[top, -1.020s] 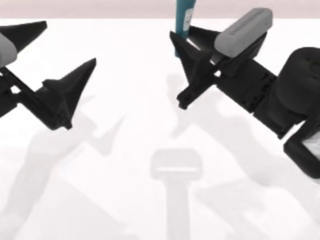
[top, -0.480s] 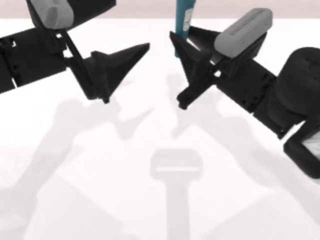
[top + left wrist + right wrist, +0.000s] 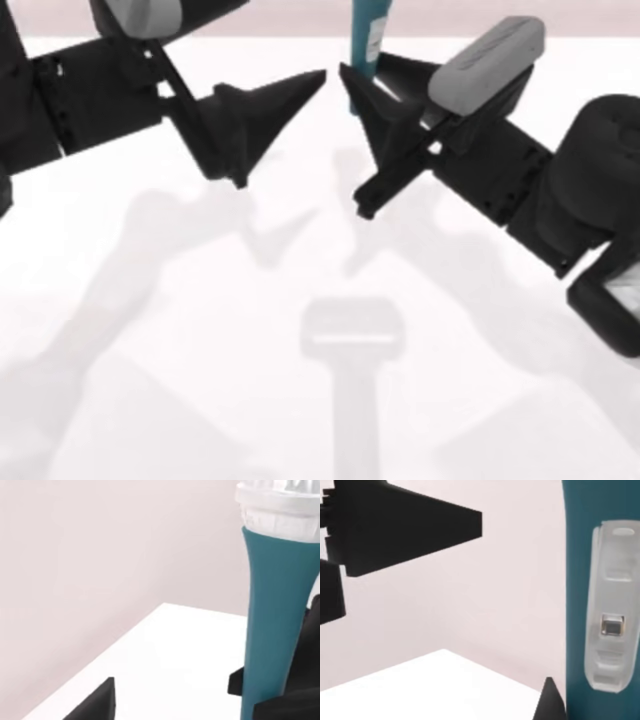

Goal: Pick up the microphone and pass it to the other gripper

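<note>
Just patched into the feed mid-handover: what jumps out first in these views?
The teal microphone stands upright near the table's far edge, held in the right hand, its white-grey head showing in the left wrist view. The left hand points its tips at the microphone from the top view's left, close but apart from it, fingers open. Below both, the arms throw grey shadows across the white table.

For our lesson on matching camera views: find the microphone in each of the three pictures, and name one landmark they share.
Top view: the microphone stands at the top edge, held by the right gripper.
Left wrist view: its teal handle fills the right side.
Right wrist view: handle and switch strip at right.
Shared landmark: the teal handle.
</note>
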Controlling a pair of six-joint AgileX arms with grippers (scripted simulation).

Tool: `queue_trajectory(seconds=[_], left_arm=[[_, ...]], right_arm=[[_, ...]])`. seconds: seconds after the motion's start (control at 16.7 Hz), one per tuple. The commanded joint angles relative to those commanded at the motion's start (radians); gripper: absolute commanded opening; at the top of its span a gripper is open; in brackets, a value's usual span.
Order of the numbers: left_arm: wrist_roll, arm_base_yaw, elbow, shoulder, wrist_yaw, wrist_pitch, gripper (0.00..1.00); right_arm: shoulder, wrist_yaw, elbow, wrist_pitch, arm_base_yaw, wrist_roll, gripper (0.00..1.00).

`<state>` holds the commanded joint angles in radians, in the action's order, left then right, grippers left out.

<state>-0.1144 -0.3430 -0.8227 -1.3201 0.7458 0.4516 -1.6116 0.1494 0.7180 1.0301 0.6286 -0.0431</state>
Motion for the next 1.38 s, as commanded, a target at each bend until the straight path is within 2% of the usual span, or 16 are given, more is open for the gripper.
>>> queue_trajectory(seconds=[0.42, 0.72, 1.38], left_arm=[[0.008, -0.162, -0.188, -0.238, -0.158, 0.057, 1.0], [0.008, -0.173, -0.199, -0.252, -0.168, 0.06, 1.0], [0.008, -0.173, -0.199, -0.252, -0.168, 0.06, 0.17]], right_arm=[[0.0, 0.0, 0.0, 0.0, 0.0, 0.0, 0.0], [0.0, 0.0, 0.0, 0.0, 0.0, 0.0, 0.0], [0.0, 0.0, 0.0, 0.0, 0.0, 0.0, 0.0]])
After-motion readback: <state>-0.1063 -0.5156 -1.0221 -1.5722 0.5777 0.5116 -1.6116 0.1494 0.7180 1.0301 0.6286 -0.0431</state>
